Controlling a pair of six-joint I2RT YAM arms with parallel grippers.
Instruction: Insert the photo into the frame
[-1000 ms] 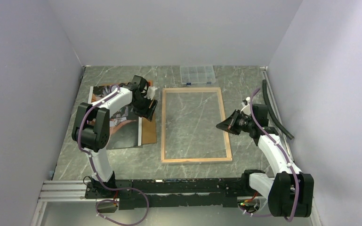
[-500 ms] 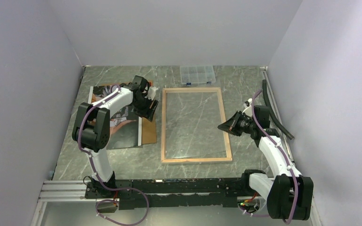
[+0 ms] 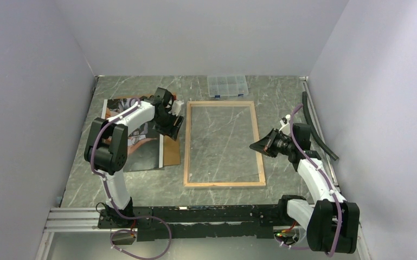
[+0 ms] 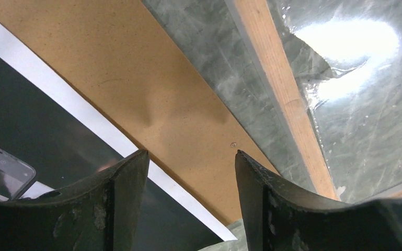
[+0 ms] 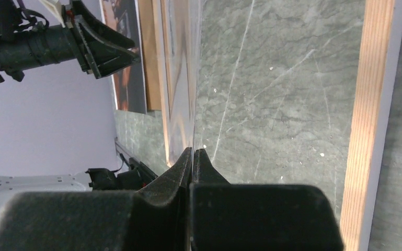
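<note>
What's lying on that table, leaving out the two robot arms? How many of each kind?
Picture frame: 1
Photo print: 1
Brown backing board: 1
Clear compartment box: 1
Black strip: 1
Total: 5

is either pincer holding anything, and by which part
A clear sheet is held. The left pincer stands open over the backing board; the right pincer is shut on the sheet's edge.

- photo (image 3: 143, 155): large paper print, dark with orange-brown tones, thin white margin; lies flat, face up, on the left side of the tabletop (image 3: 141, 184), long sides running near to far; partly hidden.
- frame (image 3: 225, 184): large rectangle, light wood back facing up, clear pane showing the marble beneath; flat in mid tabletop, just right of the photo, not touching it.
</note>
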